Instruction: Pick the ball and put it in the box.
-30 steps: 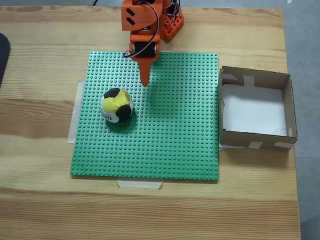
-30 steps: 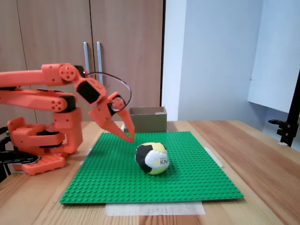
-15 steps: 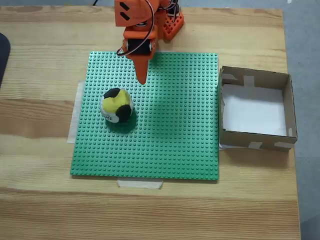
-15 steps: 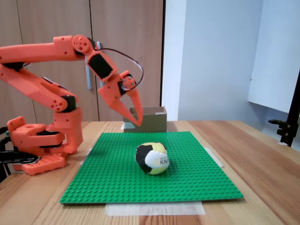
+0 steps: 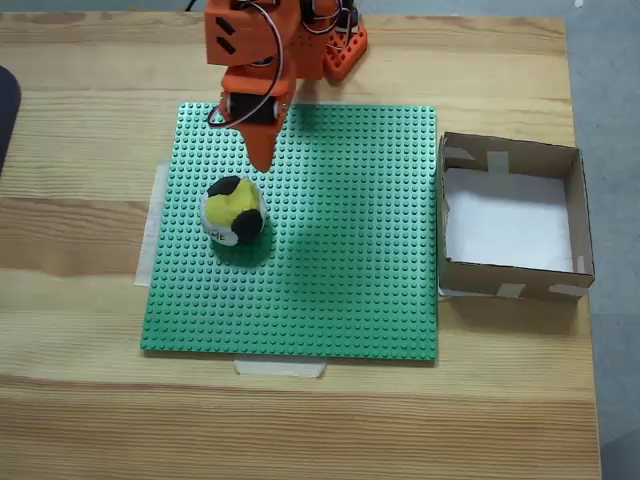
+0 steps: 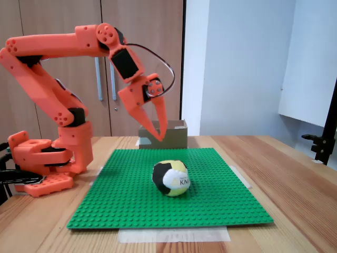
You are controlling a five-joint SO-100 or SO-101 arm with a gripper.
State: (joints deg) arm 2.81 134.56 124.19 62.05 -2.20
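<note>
The ball, patched yellow, black and white, rests on the left half of a green studded baseplate. My orange gripper hangs in the air above the plate, a little behind the ball and pointing down. Its fingers meet at the tips with nothing between them. The box, brown cardboard with a white bottom, stands just off the plate's right edge in the top-down fixed view. In the side-on fixed view it sits behind the gripper. Nothing lies in it.
My arm's base is fixed at the back of the wooden table. A dark object pokes in at the left edge. The table ends just past the box. A black stand rises at the right.
The arm has lifted and swung left in the top-down view, bringing the shut gripper closer to the ball. The ball and the box have not moved.
</note>
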